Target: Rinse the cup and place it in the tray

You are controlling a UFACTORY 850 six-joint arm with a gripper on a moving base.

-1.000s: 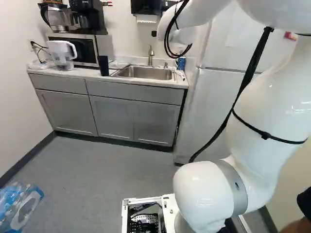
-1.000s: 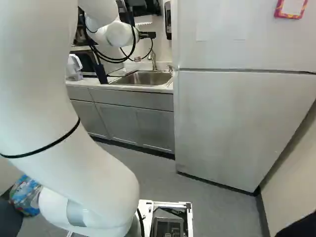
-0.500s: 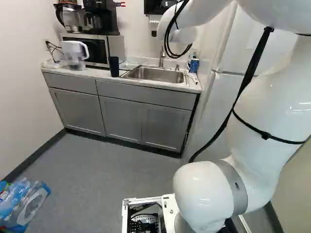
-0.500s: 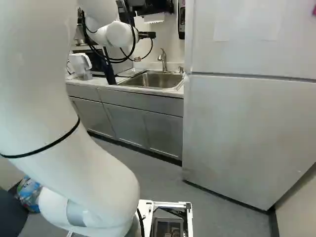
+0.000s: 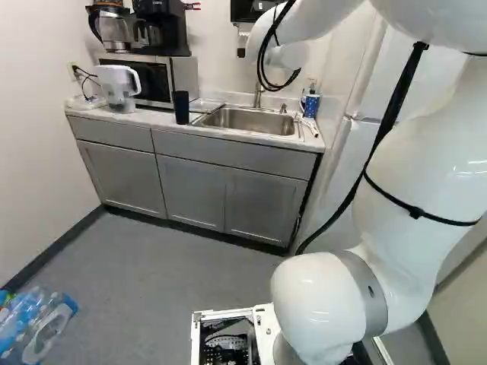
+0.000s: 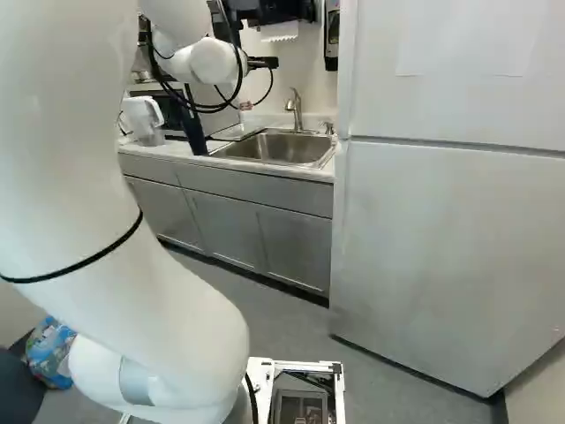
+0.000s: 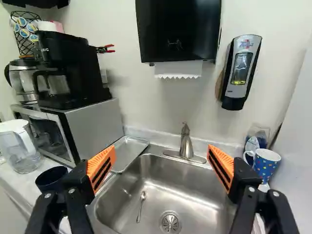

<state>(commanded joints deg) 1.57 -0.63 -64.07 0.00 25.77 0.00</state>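
Gripper (image 7: 162,161): being held spread wide over the near side of the sink (image 7: 161,197), orange pads (image 7: 101,168) facing each other, nothing being pinched.
Dark cup (image 7: 47,180): probably the one being sought; it is standing upright on the counter (image 5: 152,115), outside the finger on the microwave (image 7: 96,127) side, partly being hidden by it. So a sideways shift toward the microwave, then a lowering, is being called for; its long axis is running straight up.
Tray (image 7: 131,151): lying flat between microwave and sink, beyond the cup; nothing is being seen in it.
Tap (image 7: 186,142): rising at the sink's back, ahead of the gripper, waiting for the rinse.
Patterned mug (image 7: 266,163): standing outside the other finger, toward the fridge (image 6: 441,256); it is not being ruled out as the target.
Base (image 5: 221,313): being moved; sink and counter are sliding rightward in both base views since half a second ago, while the arm (image 5: 434,152) is keeping its pose.
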